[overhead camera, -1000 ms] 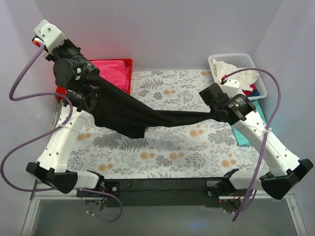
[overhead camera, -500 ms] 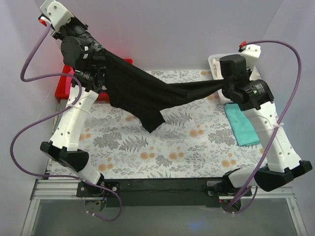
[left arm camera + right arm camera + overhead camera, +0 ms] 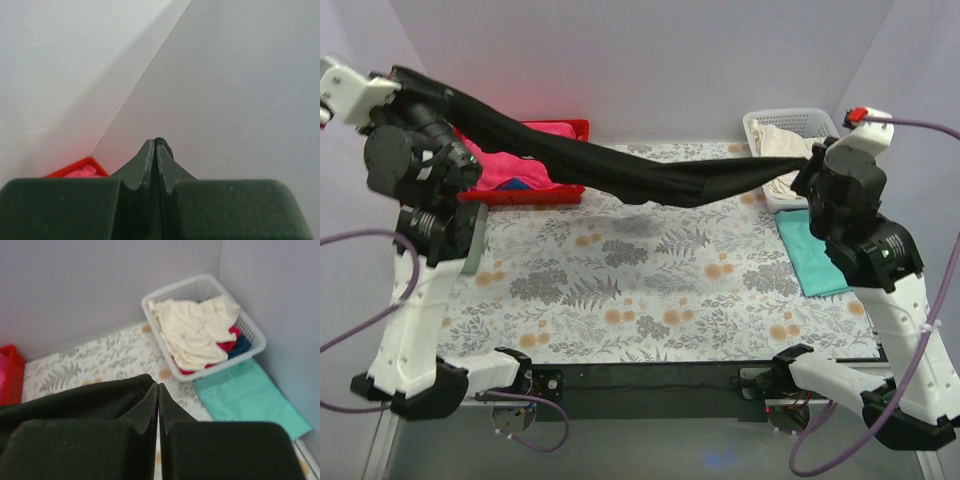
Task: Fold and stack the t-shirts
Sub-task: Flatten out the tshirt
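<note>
A large black t-shirt [image 3: 660, 178] hangs stretched in the air across the back of the table, held at both ends. My left gripper [image 3: 156, 145] is shut on one end, high at the far left [image 3: 402, 76]; only a sliver of black cloth [image 3: 163, 142] shows at its tips. At the right, my right gripper [image 3: 158, 386] is shut on the other end [image 3: 809, 165], the black cloth [image 3: 75, 400] bunching to its left. A folded teal t-shirt [image 3: 815, 255] lies flat on the table by the right arm, and shows as a teal t-shirt [image 3: 247, 397] below the basket.
A red bin [image 3: 535, 188] holding pink cloth stands at the back left, partly behind the black shirt. A white basket [image 3: 820, 120] with cream, red and blue clothes stands at the back right. The floral tablecloth [image 3: 640, 290] covers the table. Walls close in on both sides.
Both arms have risen and drawn apart. The black shirt has come fully off the table and its hanging flap has pulled up into a taut band.
</note>
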You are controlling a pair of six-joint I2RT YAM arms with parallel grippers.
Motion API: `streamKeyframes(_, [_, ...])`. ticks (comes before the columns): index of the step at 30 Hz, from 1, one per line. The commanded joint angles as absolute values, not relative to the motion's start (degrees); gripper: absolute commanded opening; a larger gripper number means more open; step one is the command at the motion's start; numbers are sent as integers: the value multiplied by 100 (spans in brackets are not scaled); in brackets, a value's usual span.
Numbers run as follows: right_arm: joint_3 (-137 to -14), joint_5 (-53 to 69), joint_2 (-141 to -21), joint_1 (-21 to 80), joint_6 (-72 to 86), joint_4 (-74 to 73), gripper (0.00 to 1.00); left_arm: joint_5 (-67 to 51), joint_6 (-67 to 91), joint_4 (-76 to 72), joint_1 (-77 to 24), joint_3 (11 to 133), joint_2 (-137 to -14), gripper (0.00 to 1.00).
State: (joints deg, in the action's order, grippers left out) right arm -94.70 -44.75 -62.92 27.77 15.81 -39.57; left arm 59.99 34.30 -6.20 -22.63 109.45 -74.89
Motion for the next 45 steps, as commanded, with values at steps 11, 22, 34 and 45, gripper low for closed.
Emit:
streamKeyframes(11, [-5291, -1091, -4851, 2769, 4562, -5149, 1, 4430, 10300, 6758, -2241, 7498, -4984, 0])
streamKeyframes(22, [-5519, -1168, -5361, 3049, 4307, -5739, 51, 4184, 11013, 7840, -2241, 7295, -5028, 0])
streamKeyframes(34, [-6679, -274, -8040, 3322, 2446, -3482, 37, 4070, 10995, 7963, -2241, 7190, -5071, 0])
streamKeyframes(45, [-8840, 642, -10623, 3752, 1231, -2935, 46, 3569, 10812, 7684, -2241, 6909, -5371, 0])
